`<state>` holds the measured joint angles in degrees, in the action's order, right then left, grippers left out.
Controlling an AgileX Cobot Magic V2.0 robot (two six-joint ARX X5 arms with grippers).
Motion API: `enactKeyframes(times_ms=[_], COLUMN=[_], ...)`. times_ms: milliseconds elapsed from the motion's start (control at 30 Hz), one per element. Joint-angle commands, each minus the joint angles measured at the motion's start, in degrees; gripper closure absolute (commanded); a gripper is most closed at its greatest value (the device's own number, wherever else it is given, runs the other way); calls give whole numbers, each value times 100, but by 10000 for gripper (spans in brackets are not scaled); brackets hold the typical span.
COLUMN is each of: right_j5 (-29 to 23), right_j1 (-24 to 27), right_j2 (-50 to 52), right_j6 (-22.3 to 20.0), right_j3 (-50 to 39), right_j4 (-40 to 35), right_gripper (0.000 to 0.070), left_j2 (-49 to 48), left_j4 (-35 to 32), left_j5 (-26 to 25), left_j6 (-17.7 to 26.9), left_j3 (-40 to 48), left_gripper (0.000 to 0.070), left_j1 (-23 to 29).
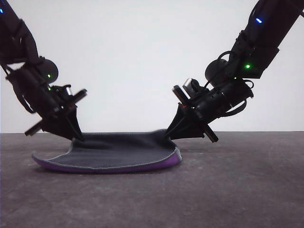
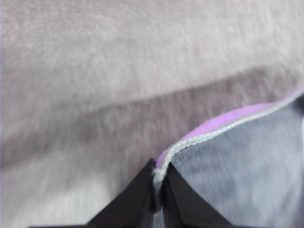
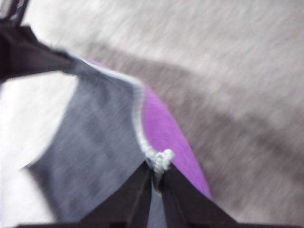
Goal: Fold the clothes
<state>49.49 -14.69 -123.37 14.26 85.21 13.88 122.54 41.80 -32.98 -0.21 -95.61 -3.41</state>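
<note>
Both arms pinch the far corners of the cloth (image 1: 114, 151), grey face up, purple beneath, its near edge lying on the table (image 1: 237, 190); the left gripper (image 1: 80, 137) is clamped on one stitched corner, the right gripper (image 1: 167, 135) on the other; a clean fold likely calls for lifting both corners evenly and carrying them toward the near edge together; the tabletop is dark grey and matte; a plain white wall (image 1: 142, 47) stands behind.

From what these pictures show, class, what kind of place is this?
Probably a bare robot test bench: a plain grey tabletop, a blank white backdrop, and two black grippers pinching one grey-and-purple square cloth.
</note>
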Motion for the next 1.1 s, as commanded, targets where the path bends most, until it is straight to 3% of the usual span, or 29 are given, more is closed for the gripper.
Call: enactKeyframes(times_ms=[0,233,433,733,1067], right_j5=[185,756,919,925,1063], right_j1=[22,32,25,18,-15], right_j2=[-101,-101,-101,-101,-101], right_j6=[-236,-636,-1100,-1682,-2043], right_j3=[180,350,494,524,524], right_j4=[180,1202,2123,3129,3684], right_gripper=[666,665,665,665,665], left_j2=[146,146,146,146,146], left_j4=[395,1695,2476,3040,3454], left_j5=[-23,-94,-220,-220,-220], left_j6=[355,751,1194,1307,1370], left_j3=[-242,-548,-549,-549,-549], left_gripper=[700,700,700,700,700], left_j1=[27,54,32,32,31])
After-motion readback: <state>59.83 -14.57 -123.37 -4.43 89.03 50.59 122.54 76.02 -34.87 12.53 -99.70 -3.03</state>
